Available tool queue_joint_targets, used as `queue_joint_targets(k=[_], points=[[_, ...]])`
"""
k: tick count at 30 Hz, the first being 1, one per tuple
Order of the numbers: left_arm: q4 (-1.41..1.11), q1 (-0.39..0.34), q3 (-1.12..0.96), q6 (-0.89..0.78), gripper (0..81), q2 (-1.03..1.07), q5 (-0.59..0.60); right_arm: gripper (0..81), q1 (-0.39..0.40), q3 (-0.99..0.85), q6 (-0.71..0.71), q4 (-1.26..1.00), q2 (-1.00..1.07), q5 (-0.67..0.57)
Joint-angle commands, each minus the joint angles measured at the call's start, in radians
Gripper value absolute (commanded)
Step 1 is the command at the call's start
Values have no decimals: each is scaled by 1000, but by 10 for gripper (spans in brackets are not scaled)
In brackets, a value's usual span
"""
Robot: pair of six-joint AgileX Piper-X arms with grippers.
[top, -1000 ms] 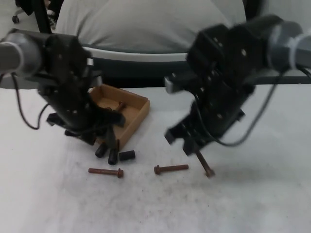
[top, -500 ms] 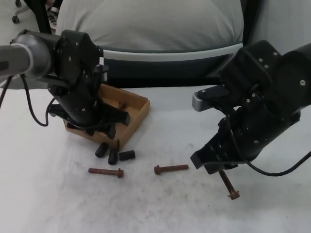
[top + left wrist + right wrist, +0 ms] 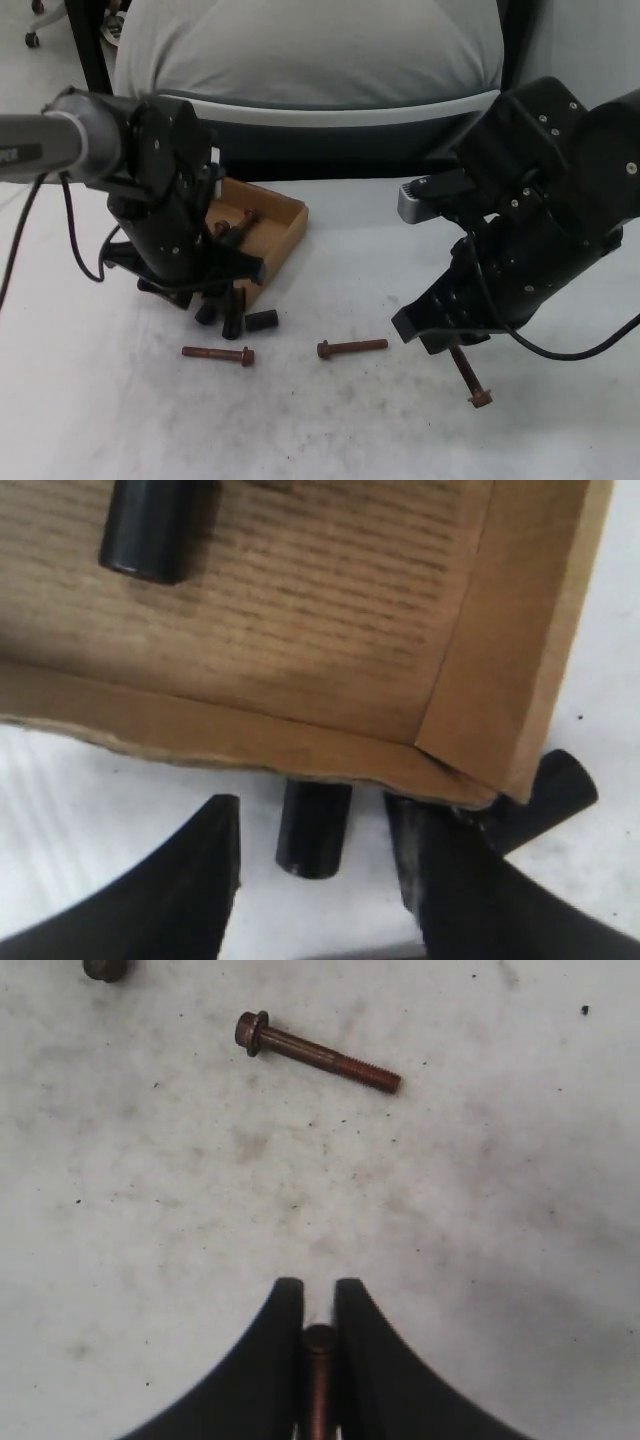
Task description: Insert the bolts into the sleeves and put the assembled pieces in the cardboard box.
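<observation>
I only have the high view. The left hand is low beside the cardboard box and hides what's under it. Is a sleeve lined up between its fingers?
Observer: Yes. A black sleeve lies on the bench between the left hand's open fingers, just outside the cardboard box wall. Neither finger touches it.
Operator: Is the right hand's bolt gripped straight?
Observer: The bolt sits centred between the right hand's shut fingers, running along them.
Operator: What's in the box under the left arm?
Observer: A second sleeve lies on the box floor. I cannot tell whether it holds a bolt.
</observation>
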Motion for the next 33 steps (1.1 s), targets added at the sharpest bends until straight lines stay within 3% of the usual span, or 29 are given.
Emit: queue_joint_targets(k=[1,7,16,18,22,25,31,33], points=[[-47,-3,-2,-5,489,10,-17,3,-3,0,-15,1,-14,-7],[-66,-3,-2,-20,461,30,-17,3,-3,52,-15,-1,-14,-7],[-50,-3,-2,-20,44,41,34,3,-3,134,0,-1,-14,-79],[-41,-3,-2,-18,8,41,34,3,-3,137,0,-1,-14,-97],[-31,-3,-2,-18,8,30,42,16,-3,137,-15,-1,-14,-130],[-27,-3,-2,-4,8,6,42,106,-3,137,-55,3,-14,-142],[-27,-3,10,2,8,-88,45,475,-3,137,-79,2,-14,-126],[-27,-3,23,2,8,-129,57,524,-3,137,-79,2,-14,-87]])
